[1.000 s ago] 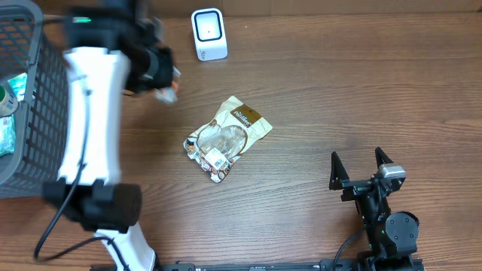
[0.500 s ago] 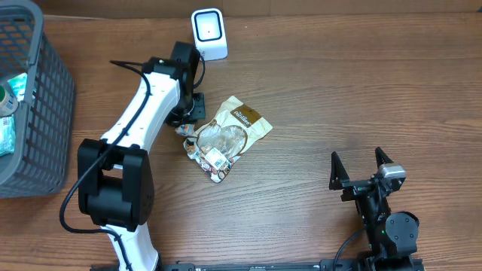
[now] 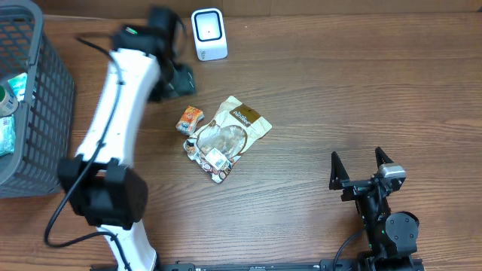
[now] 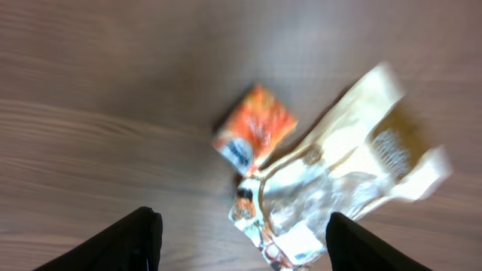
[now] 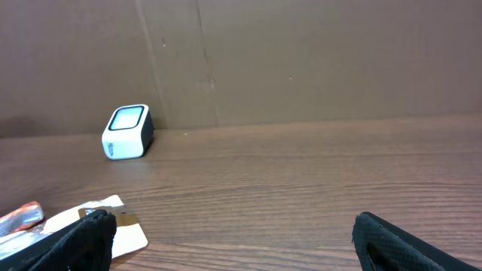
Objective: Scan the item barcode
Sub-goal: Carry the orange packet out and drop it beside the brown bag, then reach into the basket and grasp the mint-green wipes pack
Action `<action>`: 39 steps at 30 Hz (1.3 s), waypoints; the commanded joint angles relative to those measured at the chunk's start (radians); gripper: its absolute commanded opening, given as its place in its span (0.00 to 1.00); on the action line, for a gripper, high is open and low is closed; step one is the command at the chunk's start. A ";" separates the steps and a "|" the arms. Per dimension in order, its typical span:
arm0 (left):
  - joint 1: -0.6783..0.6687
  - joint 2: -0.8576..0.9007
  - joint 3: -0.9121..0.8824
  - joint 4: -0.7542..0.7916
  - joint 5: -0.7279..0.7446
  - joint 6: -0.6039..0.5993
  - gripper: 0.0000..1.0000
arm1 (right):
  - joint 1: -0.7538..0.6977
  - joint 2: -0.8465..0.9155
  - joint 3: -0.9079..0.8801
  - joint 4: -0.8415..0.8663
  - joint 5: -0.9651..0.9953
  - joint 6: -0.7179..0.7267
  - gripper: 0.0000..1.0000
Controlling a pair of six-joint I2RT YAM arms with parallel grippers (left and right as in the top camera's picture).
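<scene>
Left gripper (image 4: 242,229) jaws apart, empty, over the desk (image 3: 316,90). Orange packet (image 3: 190,119) lies at 9 o'clock of the beige pouch (image 3: 230,129), touching it. Right gripper (image 3: 361,167) wide open, idle. Best to grip the packet by its free edge, barcode facing the scanner (image 3: 208,34) at 12 o'clock.

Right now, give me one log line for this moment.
left fingers: open, empty | orange packet: lying on table beside pouch | scanner: behind them, apart | right fingers: open, empty
</scene>
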 commanded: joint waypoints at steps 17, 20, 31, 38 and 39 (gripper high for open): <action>0.792 -0.086 0.273 -0.134 -0.253 -0.068 0.78 | 0.004 -0.005 -0.010 0.006 -0.004 0.004 1.00; 0.848 -0.087 0.143 -0.022 -0.254 -0.070 0.78 | 0.004 -0.005 -0.010 0.006 -0.004 0.004 1.00; 0.872 -0.071 -0.271 0.517 -0.246 0.290 0.81 | 0.004 -0.005 -0.010 0.006 -0.004 0.004 1.00; 0.872 -0.003 -0.375 0.718 -0.247 0.456 0.75 | 0.004 -0.004 -0.010 0.006 -0.004 0.004 1.00; 0.872 0.015 -0.375 0.735 -0.246 0.464 0.75 | 0.004 -0.004 -0.010 0.006 -0.004 0.004 1.00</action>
